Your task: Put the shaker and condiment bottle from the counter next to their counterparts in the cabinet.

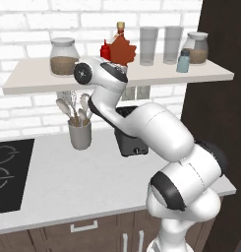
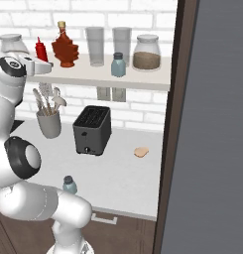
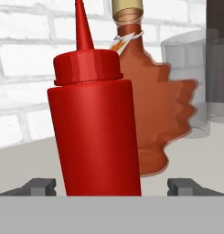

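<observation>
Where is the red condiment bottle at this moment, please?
The condiment bottle stands upright on the cabinet shelf, immediately left of the maple-leaf syrup bottle in the right base view, with the gripper fingers apart either side of it.

- Wall shelf (image 1: 53, 81): pale board on a white brick wall.
- On the shelf, left to right: lidded jar (image 1: 63, 56) with brown contents, red condiment bottle (image 1: 105, 51), maple-leaf syrup bottle (image 1: 123, 47), two clear glasses (image 1: 148, 45), blue-grey shaker (image 1: 183, 61), second jar (image 1: 196, 47).
- The red bottle stands just beside the syrup bottle, partly hidden by the arm's wrist (image 1: 100, 74).
- Tabletop (image 1: 53, 182): grey utensil holder (image 1: 80, 134), dark toaster (image 1: 129, 142) behind the arm, black cooktop (image 1: 9, 172) at left.
</observation>
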{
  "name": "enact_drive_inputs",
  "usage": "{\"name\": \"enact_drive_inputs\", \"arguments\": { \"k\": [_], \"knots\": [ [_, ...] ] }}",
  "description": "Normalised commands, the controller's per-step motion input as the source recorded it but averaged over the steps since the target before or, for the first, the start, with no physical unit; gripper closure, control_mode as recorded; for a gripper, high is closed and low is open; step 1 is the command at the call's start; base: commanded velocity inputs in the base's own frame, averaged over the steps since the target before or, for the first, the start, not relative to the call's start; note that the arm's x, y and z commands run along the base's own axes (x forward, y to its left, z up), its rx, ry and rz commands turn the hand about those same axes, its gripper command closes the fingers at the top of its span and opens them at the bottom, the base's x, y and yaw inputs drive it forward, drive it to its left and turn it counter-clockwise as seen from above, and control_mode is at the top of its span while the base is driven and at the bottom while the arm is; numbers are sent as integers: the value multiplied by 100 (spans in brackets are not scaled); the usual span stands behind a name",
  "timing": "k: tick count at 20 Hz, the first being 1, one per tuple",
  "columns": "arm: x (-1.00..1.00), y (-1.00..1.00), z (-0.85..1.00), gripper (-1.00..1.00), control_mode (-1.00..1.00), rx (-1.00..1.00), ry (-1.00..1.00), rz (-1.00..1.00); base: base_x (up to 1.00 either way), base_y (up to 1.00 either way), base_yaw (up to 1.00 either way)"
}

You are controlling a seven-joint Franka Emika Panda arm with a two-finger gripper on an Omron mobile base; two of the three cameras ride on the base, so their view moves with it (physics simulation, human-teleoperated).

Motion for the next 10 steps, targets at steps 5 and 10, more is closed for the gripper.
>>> {"name": "enact_drive_inputs", "arguments": {
  "k": [5,10],
  "knots": [
    [0,0,0,-100,-100,0,0,0,0,0,0],
    [0,0,0,-100,-100,1,0,0,0,0,0]
  ]
}}
